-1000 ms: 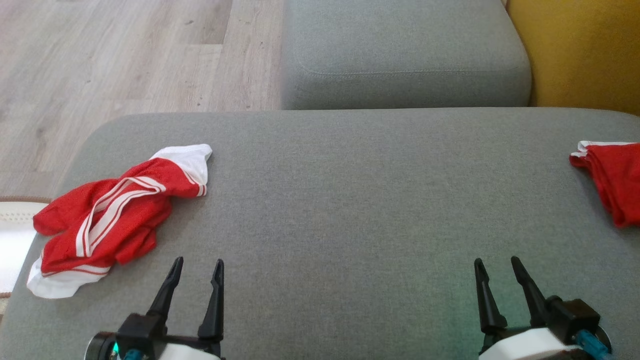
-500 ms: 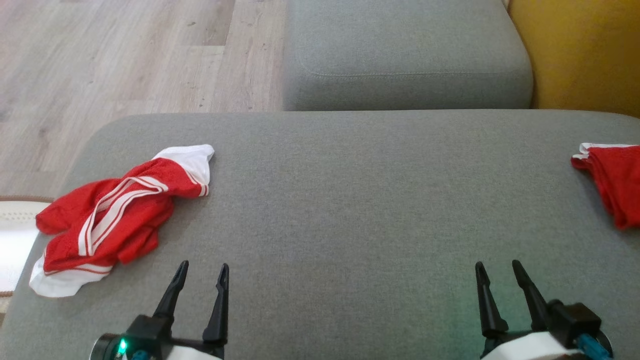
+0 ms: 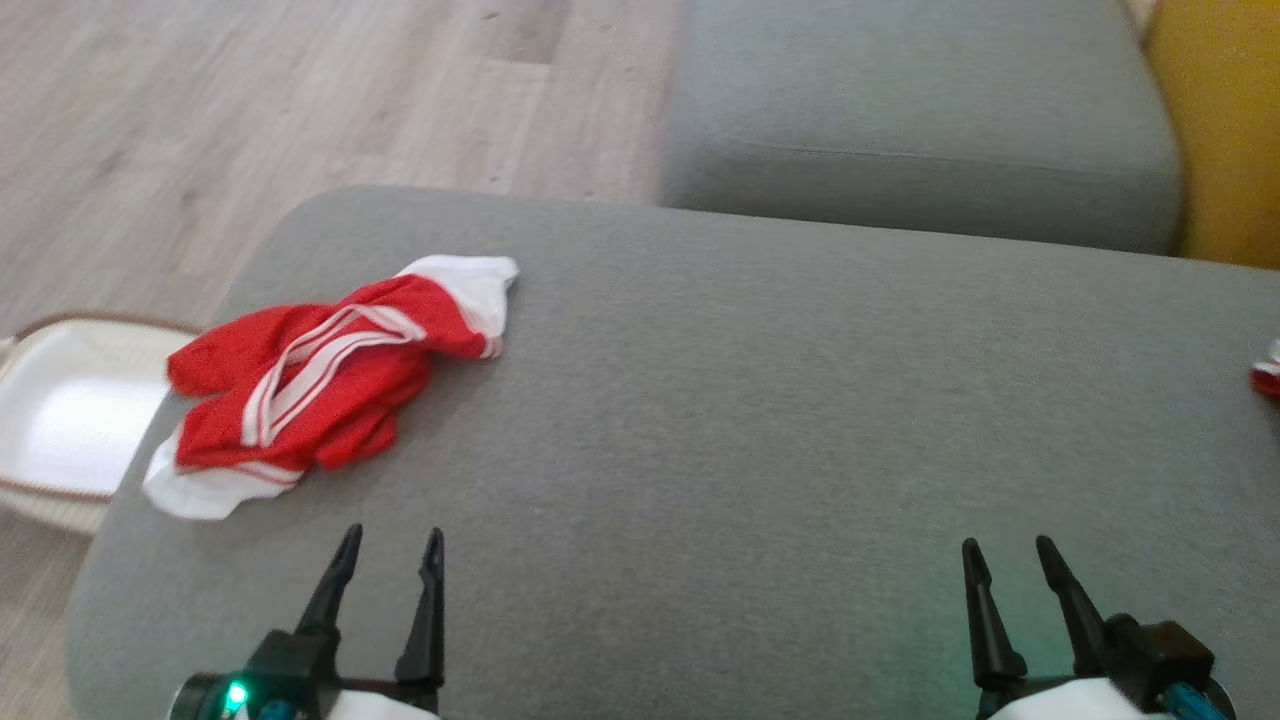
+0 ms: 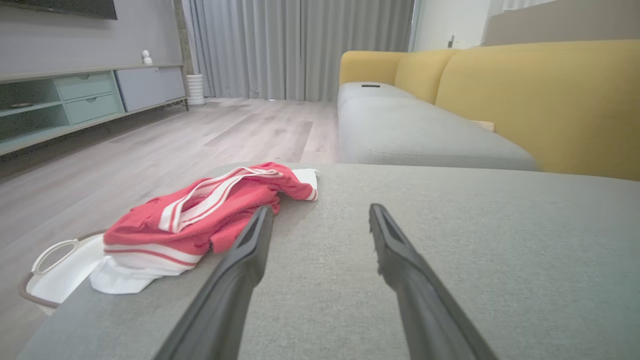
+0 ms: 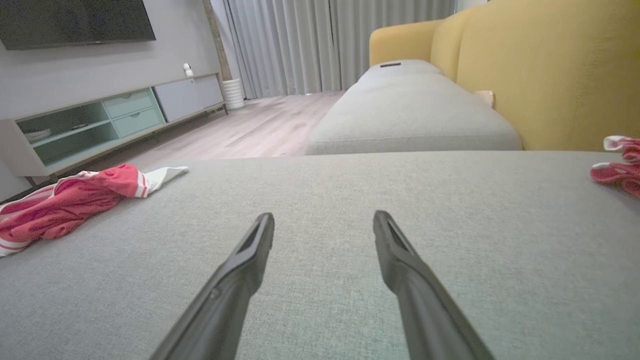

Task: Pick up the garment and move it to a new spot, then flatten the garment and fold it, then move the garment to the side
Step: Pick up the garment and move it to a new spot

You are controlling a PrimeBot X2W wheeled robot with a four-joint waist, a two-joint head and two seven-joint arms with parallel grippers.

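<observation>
A crumpled red garment [image 3: 320, 375] with white stripes and white ends lies at the left end of the grey cushion [image 3: 760, 420]. It also appears in the left wrist view as the garment [image 4: 200, 215] and at the left of the right wrist view as the garment [image 5: 65, 202]. My left gripper [image 3: 390, 540] is open and empty, just in front of the garment without touching it. At the lower right, my right gripper [image 3: 1010, 550] hovers open over bare cushion, nothing between its fingers. In their own views the left gripper [image 4: 320, 215] and the right gripper [image 5: 324, 220] both point along the cushion.
A second red and white cloth [image 3: 1266, 375] lies at the cushion's right edge, also seen as the cloth [image 5: 617, 167]. A white basket [image 3: 60, 420] stands on the wooden floor [image 3: 250, 110] left of the cushion. Behind are another grey seat [image 3: 920, 120] and yellow backrests [image 4: 540, 95].
The head camera has turned left, so the whole scene has shifted right and the basket has come into view. Both grippers stay open; the garment lies as before.
</observation>
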